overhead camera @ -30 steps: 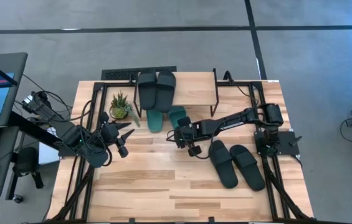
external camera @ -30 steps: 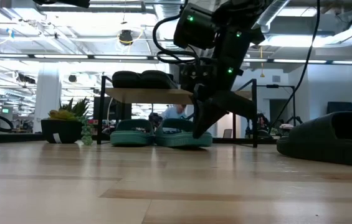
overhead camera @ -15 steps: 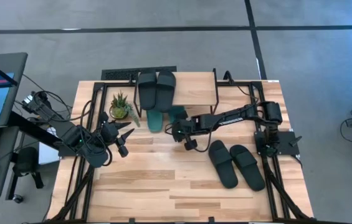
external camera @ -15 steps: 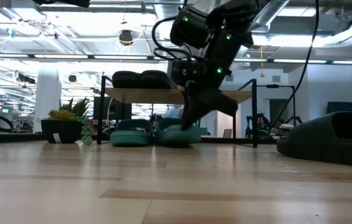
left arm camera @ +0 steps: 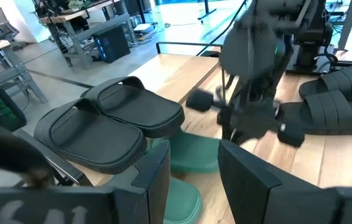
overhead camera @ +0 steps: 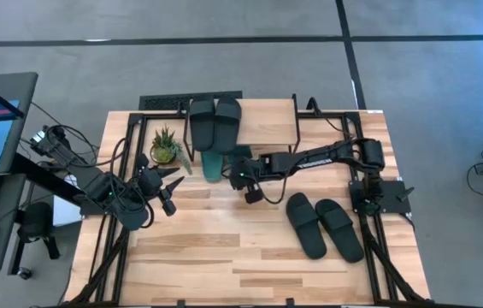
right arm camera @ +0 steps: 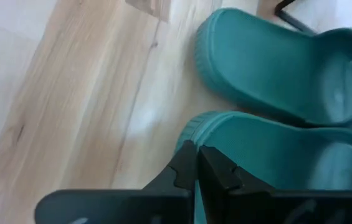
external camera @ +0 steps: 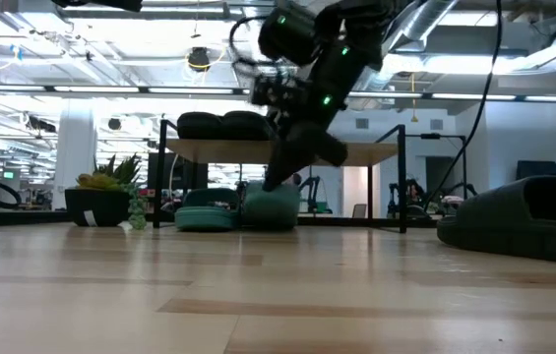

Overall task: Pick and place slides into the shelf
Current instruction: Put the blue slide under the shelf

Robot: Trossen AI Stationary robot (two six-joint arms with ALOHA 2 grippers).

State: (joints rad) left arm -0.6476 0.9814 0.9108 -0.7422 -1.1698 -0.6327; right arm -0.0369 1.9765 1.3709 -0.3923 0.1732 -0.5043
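Observation:
Two teal slides [overhead camera: 213, 164] lie side by side on the table under the shelf [overhead camera: 267, 120], seen in the low view as a left one [external camera: 209, 211] and a right one [external camera: 270, 208]. Two black slides [overhead camera: 214, 122] rest on the shelf's top board. Two more black slides [overhead camera: 320, 227] lie flat on the table to the right. My right gripper [overhead camera: 238, 174] is shut, at the heel of the right teal slide [right arm camera: 275, 149]. My left gripper [overhead camera: 175, 178] waits open at the table's left, near the plant. My right gripper touches the heel rim [right arm camera: 194, 134] of the right-hand teal slide with its shut fingers [right arm camera: 185, 165]. It comes slanting down from the table's right side. The slide is tilted, its heel lifted off the table, its front part under the shelf.
A small potted plant [overhead camera: 165, 145] stands left of the shelf. The shelf's thin black legs [external camera: 402, 187] flank the teal slides. Bare wood stretches over the near half of the table [overhead camera: 224, 257]. A monitor and a keyboard stand off the table's left side.
My right gripper has moved toward the far edge and leftward, to the shelf, with its fingers shut. The right-hand teal slide has shifted a little, and its heel has come up off the table.

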